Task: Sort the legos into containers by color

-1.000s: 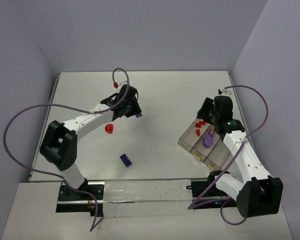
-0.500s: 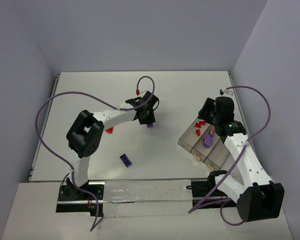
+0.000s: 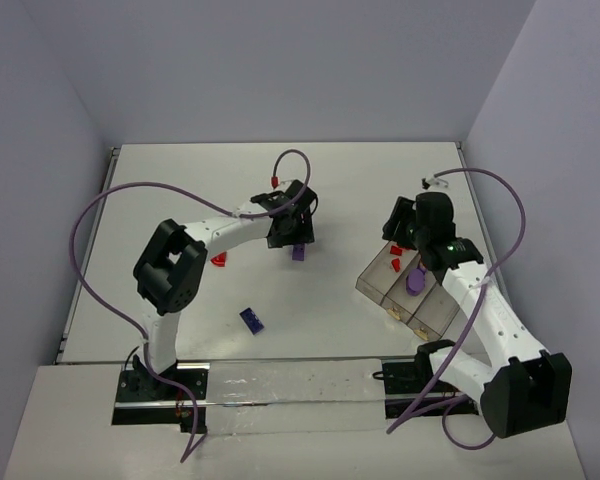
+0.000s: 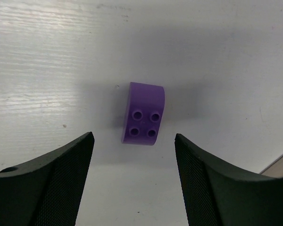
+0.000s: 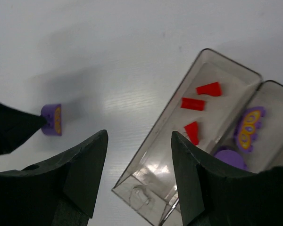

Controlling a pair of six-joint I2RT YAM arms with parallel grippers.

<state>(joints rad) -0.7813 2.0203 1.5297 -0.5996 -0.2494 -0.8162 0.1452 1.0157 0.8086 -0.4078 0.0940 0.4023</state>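
The left arm stretches forward and inward, left gripper pointing down at a slant, fingers spread wide. The right gripper hangs, fingers parted, gripping nothing.

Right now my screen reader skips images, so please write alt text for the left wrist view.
A light purple lego with four studs lies on the white table, between the open left gripper's two black fingers, touching neither.

Right wrist view: the clear smoky three-compartment tray runs off the right and lower edges, its third compartment unseen. A round purple brick is half hidden behind a finger of the right gripper. Top view: the left arm partly covers a red half-disc brick. Pale bits in the tray's nearer compartments are too small to identify.
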